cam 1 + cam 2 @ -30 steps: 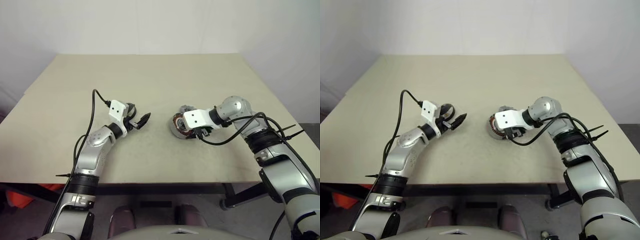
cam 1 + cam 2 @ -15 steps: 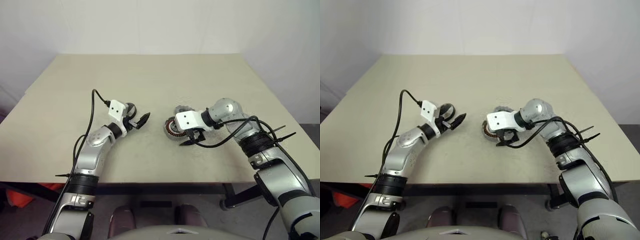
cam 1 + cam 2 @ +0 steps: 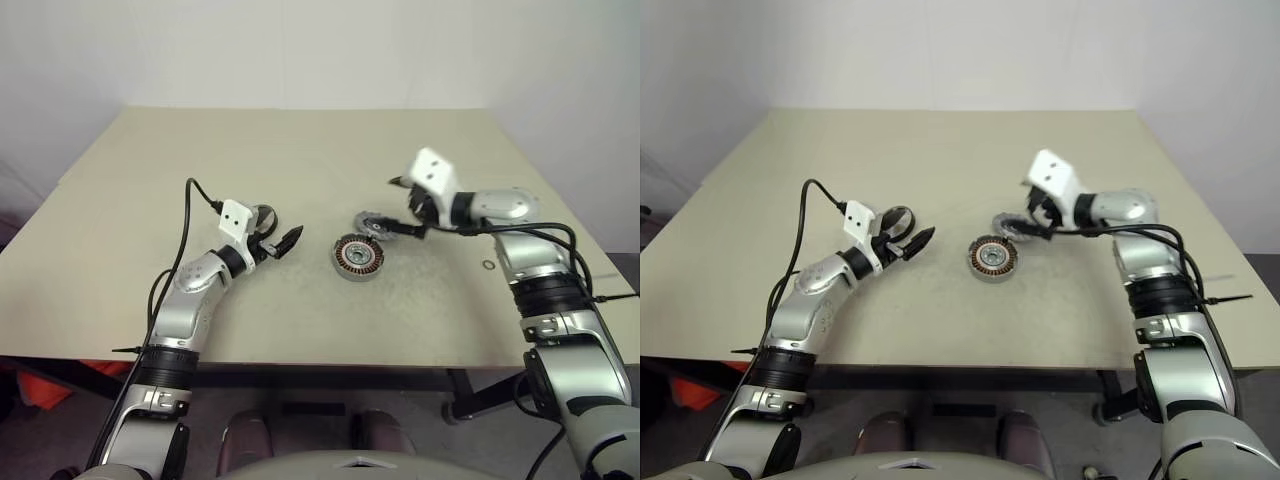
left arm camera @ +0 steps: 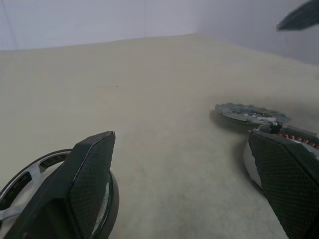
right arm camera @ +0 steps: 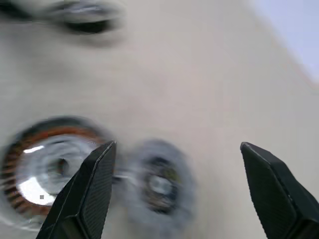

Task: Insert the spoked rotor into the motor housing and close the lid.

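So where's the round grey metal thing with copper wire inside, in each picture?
Left eye view: round grey copper-wound motor housing, table centre.
Right eye view: table centre too.
Left wrist view: partly behind a black finger.
Right wrist view: beside a black finger.
Shared landmark: flat grey disc just beside it.

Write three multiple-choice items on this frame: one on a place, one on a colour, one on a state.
1. Where is the motor housing?
A. On the table, between the left pincer and the right pincer
B. Held in the left pincer
C. At the table's far edge

2. What colour are the housing's windings?
A. Blue
B. White
C. Copper

3. What state is the right pincer in?
A. Shut on the housing
B. Open, holding nothing
C. Shut on a cable

Answers: 1 A, the housing lies flat on the table between the arms. 2 C, a copper ring circles its silver-grey centre. 3 B, the right wrist view shows its fingers spread wide with nothing between them.
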Motion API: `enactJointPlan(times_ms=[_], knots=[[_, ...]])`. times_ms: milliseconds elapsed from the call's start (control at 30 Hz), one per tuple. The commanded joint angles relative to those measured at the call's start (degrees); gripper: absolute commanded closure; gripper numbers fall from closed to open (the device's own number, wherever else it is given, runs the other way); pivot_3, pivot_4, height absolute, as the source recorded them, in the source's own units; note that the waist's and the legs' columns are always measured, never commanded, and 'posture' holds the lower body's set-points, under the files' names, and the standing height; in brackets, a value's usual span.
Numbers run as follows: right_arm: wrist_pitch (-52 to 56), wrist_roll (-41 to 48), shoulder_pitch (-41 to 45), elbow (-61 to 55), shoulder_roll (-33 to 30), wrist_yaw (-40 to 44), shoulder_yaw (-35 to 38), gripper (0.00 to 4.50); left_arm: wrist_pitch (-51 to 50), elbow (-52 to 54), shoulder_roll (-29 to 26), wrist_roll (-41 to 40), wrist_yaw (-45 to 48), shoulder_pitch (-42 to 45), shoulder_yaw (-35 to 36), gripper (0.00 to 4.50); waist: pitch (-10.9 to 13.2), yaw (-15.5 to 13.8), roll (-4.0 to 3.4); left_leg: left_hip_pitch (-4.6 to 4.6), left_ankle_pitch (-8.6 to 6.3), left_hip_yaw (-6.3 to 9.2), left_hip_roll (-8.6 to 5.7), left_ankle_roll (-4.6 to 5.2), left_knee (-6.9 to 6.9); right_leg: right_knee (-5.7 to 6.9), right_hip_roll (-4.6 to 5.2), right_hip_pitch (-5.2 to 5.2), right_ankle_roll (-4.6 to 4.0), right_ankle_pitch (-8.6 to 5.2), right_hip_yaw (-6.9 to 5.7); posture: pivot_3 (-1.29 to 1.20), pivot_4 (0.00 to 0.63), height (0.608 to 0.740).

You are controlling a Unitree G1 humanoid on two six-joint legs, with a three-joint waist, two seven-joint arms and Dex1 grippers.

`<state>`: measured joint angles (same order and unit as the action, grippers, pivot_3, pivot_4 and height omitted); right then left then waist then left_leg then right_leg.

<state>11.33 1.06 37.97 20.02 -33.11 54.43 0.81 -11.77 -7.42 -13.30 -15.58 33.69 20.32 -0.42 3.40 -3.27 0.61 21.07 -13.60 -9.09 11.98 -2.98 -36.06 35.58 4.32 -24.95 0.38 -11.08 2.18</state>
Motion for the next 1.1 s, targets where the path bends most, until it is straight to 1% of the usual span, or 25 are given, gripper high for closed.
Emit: enactJointPlan(times_ms=[33,133,233,400,500,767,967,1033,1100], knots=[[5.7,4.8,-4.3,-3.2,-1.9,-7.0,9.5,0.03,0.3,0.4,-0.1,-0.5,1.1,1.9,-0.1,0.00,0.0,-0.6,0.00,0.00,0.00,0.02,0.00,-0.01,0.02,-0.04,0.00,0.01,0.00,0.00,-0.03,0.00,0.000,0.740],[9.8,7.6,-9.8,-6.7,-3.3,-9.8,14.6,0.03,0.4,-0.6,0.1,-0.4,1.7,2.8,-0.3,0.00,0.0,-1.0,-0.10,0.01,0.03,0.03,-0.03,-0.04,0.11,-0.14,0.00,0.03,0.00,0.00,-0.05,0.00,0.000,0.740],[11.1,8.4,-15.7,-9.3,-4.5,-12.5,17.9,0.03,0.7,-1.8,0.4,-0.2,2.2,3.6,-0.6,0.00,0.0,-1.0,-0.14,-0.02,0.03,0.03,-0.03,-0.04,0.16,-0.16,0.01,0.04,0.01,0.00,-0.05,0.00,0.000,0.740],[11.6,9.0,-21.9,-10.5,-4.6,-16.3,20.4,0.03,0.9,-2.8,0.8,0.0,3.1,4.2,-1.1,0.00,0.0,-0.7,-0.20,-0.18,0.06,0.03,-0.06,-0.06,0.29,-0.19,0.01,0.17,0.02,-0.01,-0.01,0.00,0.000,0.740],[11.1,8.9,-25.1,-10.3,-4.0,-17.5,19.9,0.03,1.0,-3.4,0.7,0.0,3.5,4.7,-1.2,0.00,0.0,-0.7,-0.21,-0.17,0.13,0.04,-0.06,-0.13,0.39,-0.19,0.01,0.21,0.02,-0.01,0.00,0.00,0.000,0.740],[6.6,8.4,-26.3,-2.8,-2.8,-19.4,18.5,0.03,0.9,-3.5,0.4,0.2,3.9,4.8,-1.1,0.00,0.0,-0.7,-0.32,-0.13,0.31,0.06,-0.14,-0.14,0.78,-0.42,0.06,0.23,0.01,0.00,-0.10,0.00,0.000,0.740],[6.7,8.3,-26.1,1.2,-3.3,-21.2,18.6,0.03,0.9,-2.9,0.2,0.6,3.5,4.4,-1.2,0.00,0.0,-0.8,-0.38,-0.10,0.31,0.24,-0.14,-0.12,0.81,-0.62,0.08,0.28,0.00,0.01,-0.34,0.00,0.000,0.740],[7.1,8.9,-26.3,1.7,-3.2,-21.5,18.9,0.03,1.0,-2.8,0.1,0.7,3.4,4.3,-1.2,0.00,0.0,-0.8,-0.38,-0.15,0.31,0.31,-0.13,-0.11,0.83,-0.73,0.09,0.50,0.00,0.01,-0.42,0.00,0.000,0.740],[7.2,9.3,-26.6,2.0,-3.3,-21.5,19.0,0.41,0.9,-2.7,0.0,0.7,3.4,4.2,-1.2,0.00,0.0,-0.8,-0.38,-0.30,0.30,0.34,-0.14,-0.11,0.85,-0.80,0.13,0.75,0.00,0.00,-0.46,0.00,0.000,0.740]])
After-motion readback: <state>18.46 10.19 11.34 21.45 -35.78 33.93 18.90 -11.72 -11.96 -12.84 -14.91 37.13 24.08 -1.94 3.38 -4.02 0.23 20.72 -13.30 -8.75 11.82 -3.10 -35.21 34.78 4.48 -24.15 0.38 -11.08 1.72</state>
